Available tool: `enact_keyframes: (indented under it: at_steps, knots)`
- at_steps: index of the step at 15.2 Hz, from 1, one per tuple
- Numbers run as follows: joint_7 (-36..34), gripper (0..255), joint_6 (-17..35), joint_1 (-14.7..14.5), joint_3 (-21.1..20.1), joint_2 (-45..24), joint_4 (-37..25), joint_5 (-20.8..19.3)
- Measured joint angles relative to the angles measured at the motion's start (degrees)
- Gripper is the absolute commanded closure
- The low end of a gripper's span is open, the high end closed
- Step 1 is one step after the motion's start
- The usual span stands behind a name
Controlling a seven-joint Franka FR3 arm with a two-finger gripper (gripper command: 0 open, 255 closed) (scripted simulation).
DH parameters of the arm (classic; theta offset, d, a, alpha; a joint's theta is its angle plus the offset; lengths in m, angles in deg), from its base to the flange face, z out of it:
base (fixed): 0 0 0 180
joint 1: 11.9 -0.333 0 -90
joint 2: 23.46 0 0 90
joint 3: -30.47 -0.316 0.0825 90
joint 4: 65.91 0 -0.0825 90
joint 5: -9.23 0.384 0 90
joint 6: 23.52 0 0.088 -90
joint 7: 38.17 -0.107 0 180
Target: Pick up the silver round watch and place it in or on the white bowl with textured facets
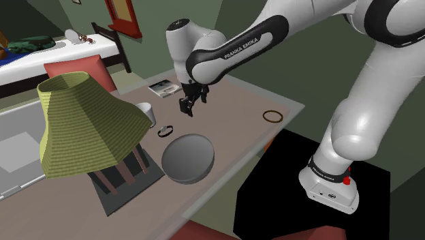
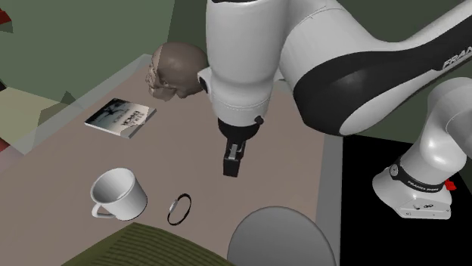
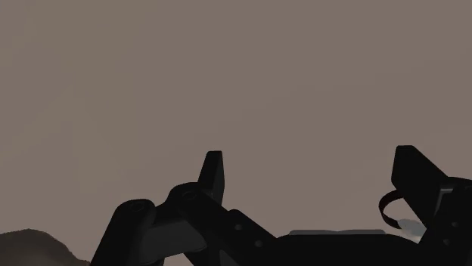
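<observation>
Black two-finger tool [image 1: 189, 104] open, empty, above grey-brown tabletop [image 1: 235, 102]; thin dark round watch [image 1: 165, 129] lies flat between white cup [image 2: 119, 193] and plain grey round bowl [image 1: 187, 158]

Green wall [image 1: 41, 17], taupe table [image 1: 231, 102], red chair [image 1: 75, 68], perhaps a bed [image 1: 41, 65] behind

— What sort of place is this?
— A home, likely a bedroom: a white-covered bed [image 1: 48, 63] beyond the brownish table [image 1: 238, 102], a ribbed olive-green lampshade [image 1: 85, 123], a white mug [image 2: 119, 193], and a red-framed picture [image 1: 126, 15] on the green wall.
</observation>
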Motion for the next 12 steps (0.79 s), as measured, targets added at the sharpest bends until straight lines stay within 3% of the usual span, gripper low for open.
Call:
enact_keyframes:
  at_steps: [4, 10, 12]
  knots:
    - [-3.23, 0, 0.55, -1.62, -0.98, -8.46, -7.47, -4.98]
    - [-7.64, 0, -0.38, -6.26, -0.94, -22.83, -21.64, -12.66]
    - [-8.12, 0, -0.45, -7.04, -0.75, -24.81, -23.57, -13.71]
